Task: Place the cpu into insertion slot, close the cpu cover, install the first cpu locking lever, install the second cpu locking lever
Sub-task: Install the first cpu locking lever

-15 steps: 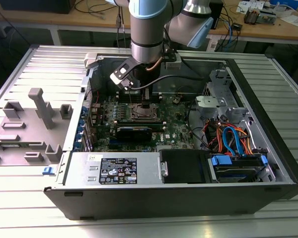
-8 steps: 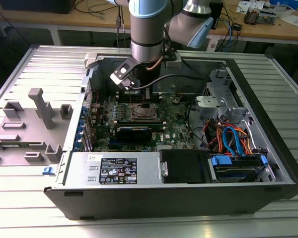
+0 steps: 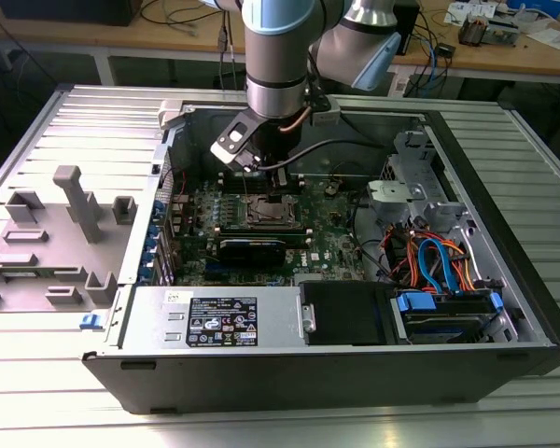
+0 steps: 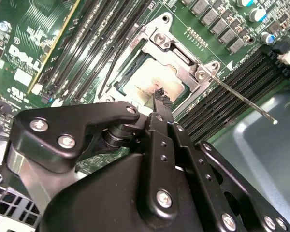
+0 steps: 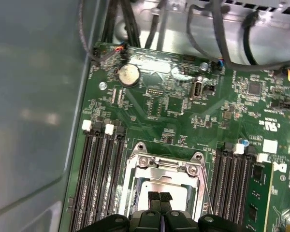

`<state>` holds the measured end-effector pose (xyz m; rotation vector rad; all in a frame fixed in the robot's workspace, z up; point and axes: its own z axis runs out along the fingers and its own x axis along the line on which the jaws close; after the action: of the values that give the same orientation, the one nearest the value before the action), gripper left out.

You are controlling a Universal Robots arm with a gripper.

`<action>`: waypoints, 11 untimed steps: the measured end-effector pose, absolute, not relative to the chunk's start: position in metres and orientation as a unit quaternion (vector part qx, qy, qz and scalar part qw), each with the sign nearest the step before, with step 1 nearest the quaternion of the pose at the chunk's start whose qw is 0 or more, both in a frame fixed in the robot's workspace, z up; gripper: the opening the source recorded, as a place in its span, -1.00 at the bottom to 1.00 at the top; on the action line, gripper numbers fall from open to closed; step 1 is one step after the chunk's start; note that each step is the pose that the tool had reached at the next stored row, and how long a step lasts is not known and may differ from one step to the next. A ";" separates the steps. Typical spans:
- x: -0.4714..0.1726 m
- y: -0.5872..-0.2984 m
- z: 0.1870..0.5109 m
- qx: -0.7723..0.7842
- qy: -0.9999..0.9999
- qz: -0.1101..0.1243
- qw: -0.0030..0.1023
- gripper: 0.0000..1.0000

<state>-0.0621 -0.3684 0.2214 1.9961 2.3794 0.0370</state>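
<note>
Hovering close over the socket, my pincer (image 5: 159, 198) has its fingertips pressed together, gripping nothing. Right beneath, the cpu (image 4: 152, 79) lies flat in the insertion slot (image 4: 121, 83), shiny top up. The cpu cover (image 5: 159, 164) lies down around it, its cut-out framing the chip. One thin locking lever (image 4: 241, 99) slants from the socket's corner out over black memory slots (image 5: 96, 179). Beyond, the motherboard (image 5: 174, 106) sits inside the open computer case (image 3: 336, 373) on the ribbed tabletop (image 3: 75, 411).

Shiny metal cpu cover (image 4: 181, 59), matt black pincer (image 5: 159, 197)
</note>
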 end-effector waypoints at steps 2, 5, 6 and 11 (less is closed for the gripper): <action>-0.062 -0.368 0.221 0.643 0.766 0.012 0.018 -0.79; -0.062 -0.368 0.221 0.643 0.766 0.012 0.018 -0.79; -0.062 -0.368 0.221 0.642 0.766 0.012 0.018 -0.79; -0.062 -0.368 0.221 0.638 0.770 0.012 0.018 -0.79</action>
<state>-0.0621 -0.3684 0.2214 1.9822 2.3912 0.0373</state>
